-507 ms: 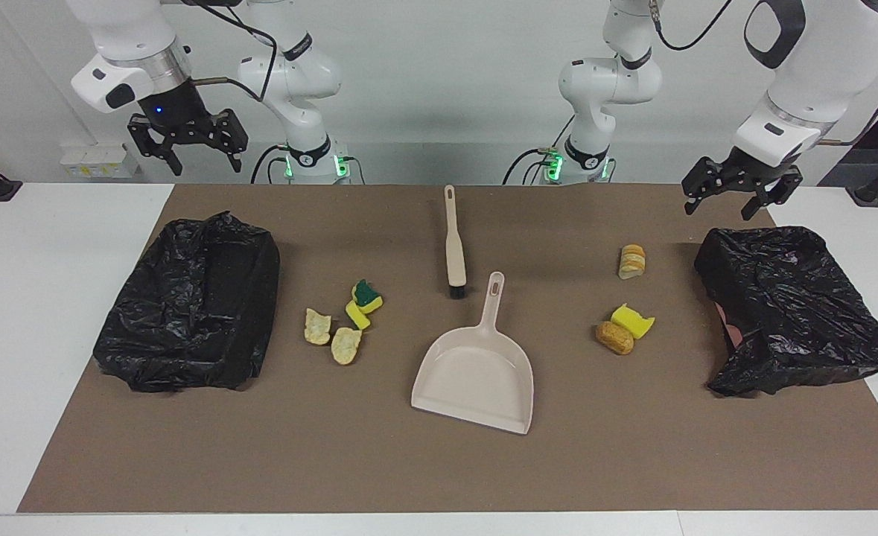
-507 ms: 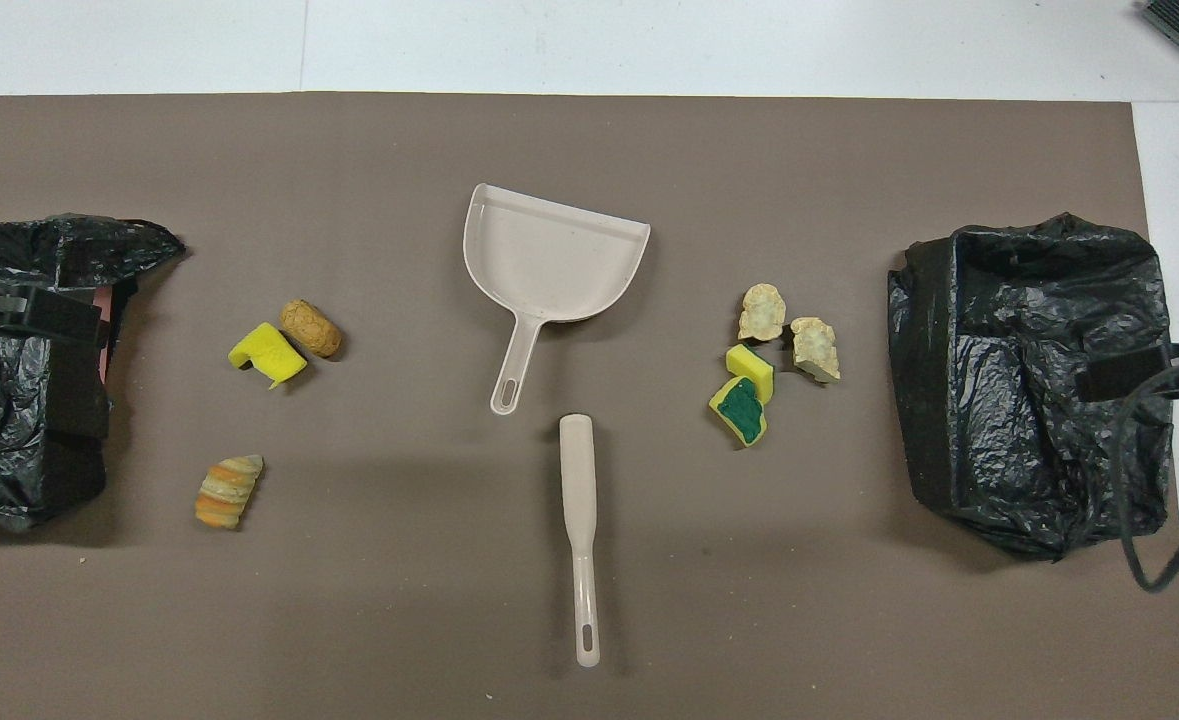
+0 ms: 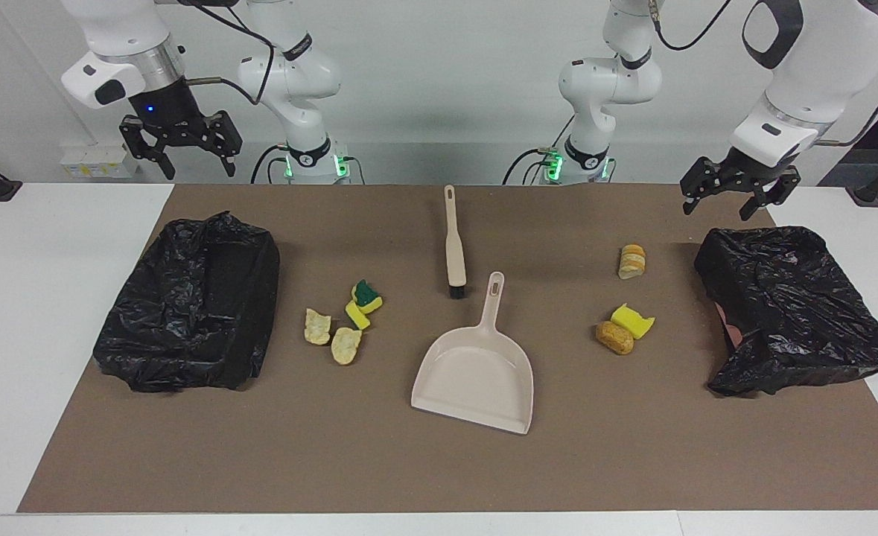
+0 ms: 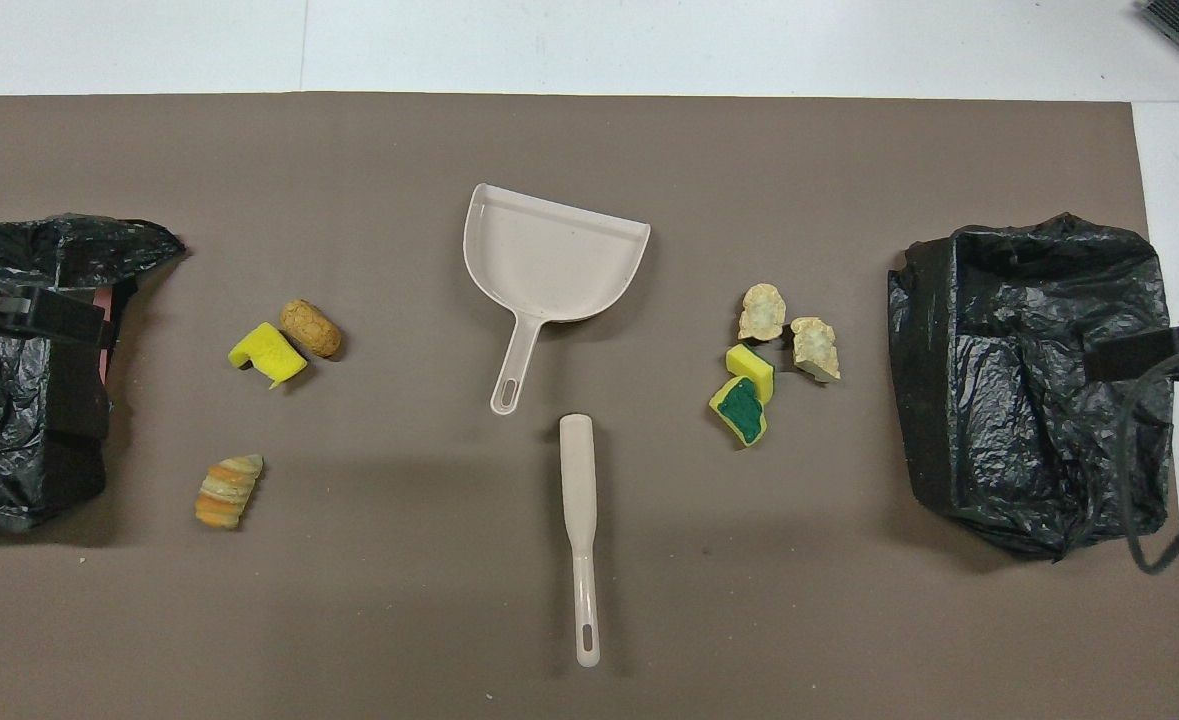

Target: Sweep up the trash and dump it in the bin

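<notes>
On the table [image 3: 439, 469], mid-mat: beige dustpan [image 3: 476, 372] and brush [image 3: 454, 246] are lying untouched. Trash is sitting in two clusters, four scraps [image 3: 343, 321] toward the right arm's bin [image 3: 189, 313], three [image 3: 625, 313] toward the left arm's bin [image 3: 792, 309]. Right pincer [image 3: 178, 155] and left pincer [image 3: 733, 197] are hanging released, holding nothing, above their bins.

A large brown mat [image 3: 439, 461] covered most of the white table [image 3: 44, 298]. A white power strip [image 3: 94, 160] sat by the wall at the right arm's end.
</notes>
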Controlling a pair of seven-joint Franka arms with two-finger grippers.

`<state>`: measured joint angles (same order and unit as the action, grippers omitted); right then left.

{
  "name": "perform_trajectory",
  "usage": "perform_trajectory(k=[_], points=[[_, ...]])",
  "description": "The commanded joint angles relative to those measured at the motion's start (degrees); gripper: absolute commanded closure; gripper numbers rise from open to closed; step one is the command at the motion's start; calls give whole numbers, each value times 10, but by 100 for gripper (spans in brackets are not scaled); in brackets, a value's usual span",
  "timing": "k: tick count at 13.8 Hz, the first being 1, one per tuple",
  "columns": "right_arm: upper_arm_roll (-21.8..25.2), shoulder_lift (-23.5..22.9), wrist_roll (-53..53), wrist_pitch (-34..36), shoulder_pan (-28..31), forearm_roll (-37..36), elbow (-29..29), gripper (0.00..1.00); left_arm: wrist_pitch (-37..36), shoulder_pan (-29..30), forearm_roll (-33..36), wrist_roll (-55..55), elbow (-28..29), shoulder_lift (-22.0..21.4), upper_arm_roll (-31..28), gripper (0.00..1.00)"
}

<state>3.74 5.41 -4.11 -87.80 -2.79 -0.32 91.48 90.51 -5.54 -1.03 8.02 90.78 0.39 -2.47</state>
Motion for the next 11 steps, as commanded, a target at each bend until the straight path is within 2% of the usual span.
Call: perform_trajectory(k=[1,5,11], points=[[-1,3,-12,-19,7,2,9,0,12,-3,9,8,57,-26,5,0],[0,6,-13,-16,8,2,12,0,131,-43,9,6,210,-86,7,0],[0,9,-13,-19,9,2,21,0,218,-159,9,-38,323,-98,7,0]])
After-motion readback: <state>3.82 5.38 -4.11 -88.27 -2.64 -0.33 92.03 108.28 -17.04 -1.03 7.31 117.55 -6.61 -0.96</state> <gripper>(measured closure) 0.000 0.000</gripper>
